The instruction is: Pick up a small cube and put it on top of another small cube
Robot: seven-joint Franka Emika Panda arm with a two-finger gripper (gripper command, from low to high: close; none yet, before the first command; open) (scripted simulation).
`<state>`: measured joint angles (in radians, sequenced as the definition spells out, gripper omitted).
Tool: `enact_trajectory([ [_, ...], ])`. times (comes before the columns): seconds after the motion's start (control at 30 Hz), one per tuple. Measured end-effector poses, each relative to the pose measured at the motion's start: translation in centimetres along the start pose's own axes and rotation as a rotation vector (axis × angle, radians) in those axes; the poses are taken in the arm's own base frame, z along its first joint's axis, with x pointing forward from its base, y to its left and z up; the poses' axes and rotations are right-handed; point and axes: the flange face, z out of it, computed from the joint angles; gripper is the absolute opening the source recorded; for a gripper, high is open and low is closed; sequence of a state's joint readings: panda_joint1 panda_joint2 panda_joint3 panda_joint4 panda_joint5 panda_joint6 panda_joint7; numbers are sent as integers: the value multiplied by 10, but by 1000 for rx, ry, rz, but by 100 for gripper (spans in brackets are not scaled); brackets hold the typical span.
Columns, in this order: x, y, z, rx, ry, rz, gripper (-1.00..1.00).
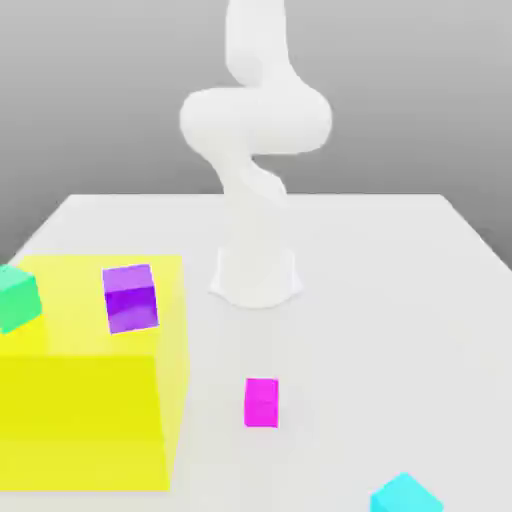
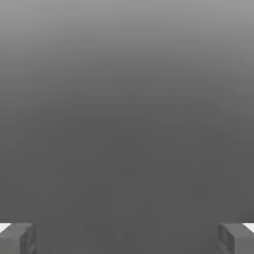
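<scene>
The small cube (image 1: 261, 402), plain magenta-pink, rests on the white table (image 1: 400, 300) in front of the arm's base, about at the exterior view's middle. Nothing touches it. In the hand view my gripper (image 2: 127, 239) is open, its two grey fingertips (image 2: 17, 238) spread wide with nothing between them, facing a plain grey background. The white arm (image 1: 255, 120) rises from its base and leaves the top of the exterior view.
A large yellow block (image 1: 90, 400) fills the exterior view's left front, with a purple cube (image 1: 131, 297) on top and a green cube (image 1: 17, 297) at its far left edge. A cyan cube (image 1: 405, 495) lies at the front right.
</scene>
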<state>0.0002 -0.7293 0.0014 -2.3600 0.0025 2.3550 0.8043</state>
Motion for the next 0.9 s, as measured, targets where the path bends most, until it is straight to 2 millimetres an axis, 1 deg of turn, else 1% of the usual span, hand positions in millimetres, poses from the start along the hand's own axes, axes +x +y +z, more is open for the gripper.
enact_trajectory([
  [0.1, -18, 17, 77, -76, -76, 7, 0],
  [0.2, -45, 43, 145, -152, -150, 13, 0],
  [0.33, -90, 88, 221, -256, -248, 21, 0],
  [0.43, -133, 131, 269, -340, -324, 26, 0],
  [0.53, -185, 183, 306, -434, -408, 32, 0],
  [0.6, -223, 221, 323, -501, -465, 35, 0],
  [0.63, -233, 232, 329, -517, -478, 36, 0],
  [0.7, -245, 245, 342, -529, -488, 37, 0],
  [0.87, -266, 267, 372, -532, -491, 37, 0],
  [0.9, -269, 270, 376, -532, -491, 37, -100],
])
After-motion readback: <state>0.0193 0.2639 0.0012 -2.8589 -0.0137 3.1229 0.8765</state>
